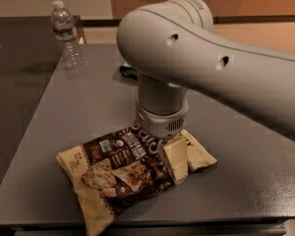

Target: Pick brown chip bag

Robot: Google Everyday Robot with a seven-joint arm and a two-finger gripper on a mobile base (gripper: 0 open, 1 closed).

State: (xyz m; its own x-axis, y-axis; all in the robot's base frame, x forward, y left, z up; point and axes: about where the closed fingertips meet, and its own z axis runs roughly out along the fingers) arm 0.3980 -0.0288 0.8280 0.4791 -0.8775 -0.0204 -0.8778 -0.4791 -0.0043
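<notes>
Camera view shows the brown chip bag lying flat near the front edge of the grey surface, its long side running at a slant from the front left up toward the right. The pincer is at the bag's right end, pointing straight down from the wrist and touching or all but touching the tan edge there. Whether it is open or closed on the foil cannot be told, since the thick grey arm and wrist housing cover most of it from above.

The bag rests mostly on the surface, with no corner visibly raised, so the step in hand looks like the grasp itself, with the lift not yet done. The next move probably calls for a firm pinch on the crinkly edge and then a straight upward pull. The hold sits far off the bag's middle, so the bag is likely to swing or hang down from that end.

A clear water bottle stands upright at the far left, well apart. A green snack bag peeks out behind the arm and is also clear of the work.
</notes>
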